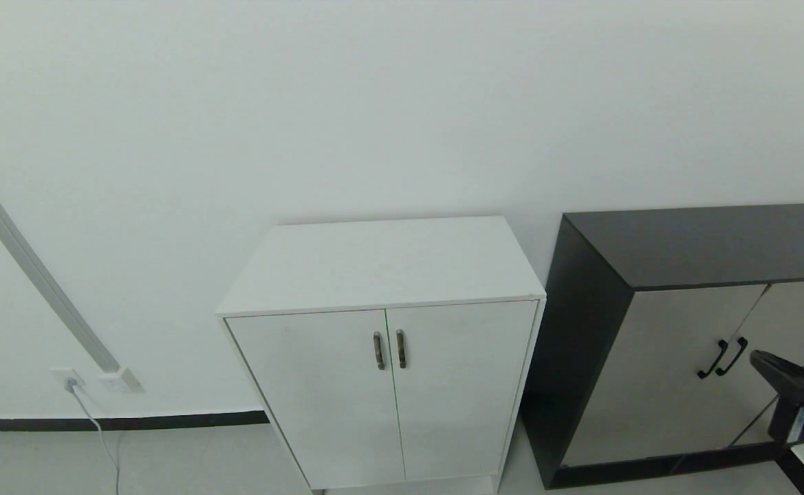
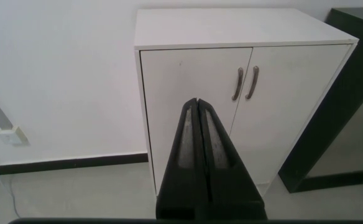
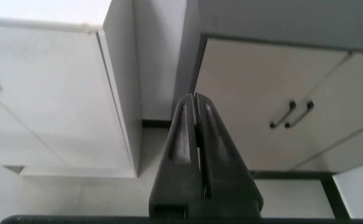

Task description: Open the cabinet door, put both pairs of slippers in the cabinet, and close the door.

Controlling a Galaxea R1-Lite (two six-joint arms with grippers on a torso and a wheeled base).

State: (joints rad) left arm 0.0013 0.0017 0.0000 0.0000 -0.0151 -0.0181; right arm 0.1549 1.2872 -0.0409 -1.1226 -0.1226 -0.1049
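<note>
Nearest: left gripper (image 2: 197, 102), jaws clenched together, empty, levelled at the left door of the white cabinet (image 1: 381, 268). Right gripper (image 3: 197, 96), likewise clenched and empty, held low at the right, aimed between cabinet and black sideboard (image 1: 704, 240). Farther back, against the wall: cabinet doors shut, paired handles (image 1: 379, 350) beside the centre seam.

- cabinet (image 1: 381, 265): white laminate-type board, smooth, pretty much matt
- handles (image 1: 378, 350): brushed metal by the look, dull sheen
- black cabinet (image 1: 704, 237): top and side are flat matt
- grey doors (image 1: 670, 371) on it: smooth and glossy, they mirror a bit
- floor (image 1: 168, 460): pale, smooth, slight shine
- wall (image 1: 374, 103): plain matt paint
- left gripper (image 2: 197, 102) and right gripper (image 3: 196, 98): matt black plastic, looks like
</note>
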